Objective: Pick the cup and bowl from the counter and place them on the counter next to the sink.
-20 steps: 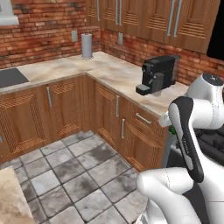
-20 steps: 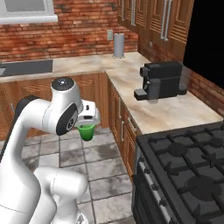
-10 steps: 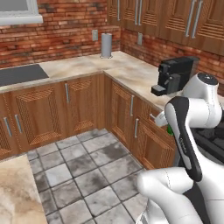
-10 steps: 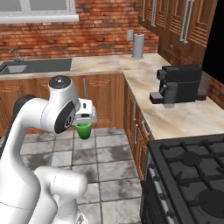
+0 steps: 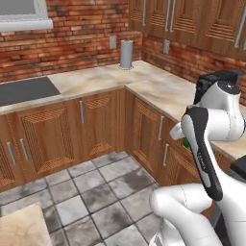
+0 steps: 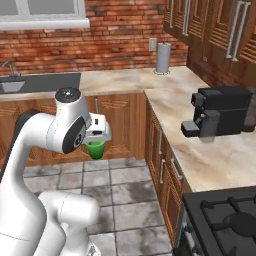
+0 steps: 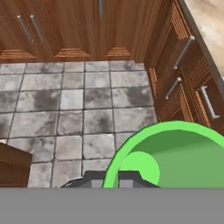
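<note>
A coffee machine (image 6: 220, 112) stands on the counter (image 6: 200, 150) at the right of the right base view, with a stove (image 6: 225, 220) in the lower right corner. A grey canister (image 6: 163, 58) stands against the brick wall (image 6: 115, 30) near the top centre; in the left base view it (image 5: 126, 54) sits at the top centre too, on the counter's corner stretch (image 5: 144, 81). The sink (image 6: 40, 82) lies at the upper left of the right base view, a faucet (image 6: 7, 67) at its far left edge, and a window sill (image 6: 45, 22) runs above it. In the left base view the sink (image 5: 24, 90) is the dark patch at mid left. Brown cabinets (image 5: 96, 125) line the room below the counter, and the tiled floor (image 5: 91, 192) between them is open.

The gripper (image 6: 98, 136) hangs at centre left of the right base view, jaws clenched on the cup (image 6: 95, 148), which is carried in the air over the floor, in front of the cabinets. In the hand view the cup (image 7: 175, 157) fills the lower right, its green rim and inside seen from above, floor tiles (image 7: 78, 109) beyond. In the left base view a sliver of green (image 5: 185, 142) shows behind the arm at mid right.

Compared with half a second ago, the whole picture has slid rightward in both base views: the camera has turned toward the sink, which now shows more fully. The cup sits in the jaws as before.
</note>
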You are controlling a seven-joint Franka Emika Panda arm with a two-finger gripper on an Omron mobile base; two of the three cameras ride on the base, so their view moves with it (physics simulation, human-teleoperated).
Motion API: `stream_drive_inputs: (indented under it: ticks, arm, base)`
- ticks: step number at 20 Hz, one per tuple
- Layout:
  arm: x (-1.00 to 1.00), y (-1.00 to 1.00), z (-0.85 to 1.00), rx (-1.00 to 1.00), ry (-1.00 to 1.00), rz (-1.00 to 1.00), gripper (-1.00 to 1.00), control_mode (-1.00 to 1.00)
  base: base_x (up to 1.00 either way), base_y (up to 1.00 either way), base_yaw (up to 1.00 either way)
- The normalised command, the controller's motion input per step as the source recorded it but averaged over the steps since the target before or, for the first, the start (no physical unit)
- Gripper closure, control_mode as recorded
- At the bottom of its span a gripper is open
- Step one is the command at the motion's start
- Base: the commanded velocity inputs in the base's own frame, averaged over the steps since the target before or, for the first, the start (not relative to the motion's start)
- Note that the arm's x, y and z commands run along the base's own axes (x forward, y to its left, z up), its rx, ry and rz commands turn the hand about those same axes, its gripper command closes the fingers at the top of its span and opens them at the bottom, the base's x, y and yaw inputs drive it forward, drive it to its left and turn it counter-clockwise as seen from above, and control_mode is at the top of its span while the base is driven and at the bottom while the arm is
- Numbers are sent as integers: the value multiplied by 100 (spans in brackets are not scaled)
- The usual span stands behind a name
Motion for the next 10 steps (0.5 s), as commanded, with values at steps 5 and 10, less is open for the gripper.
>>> stream_drive_inputs:
  ticks: [5, 10]
  arm:
    - [0, 0, 0, 0, 0, 0, 100, 100]
    - [0, 0, 0, 0, 0, 0, 100, 100]
  base:
    - [98, 22, 1]
    - [98, 13, 2]
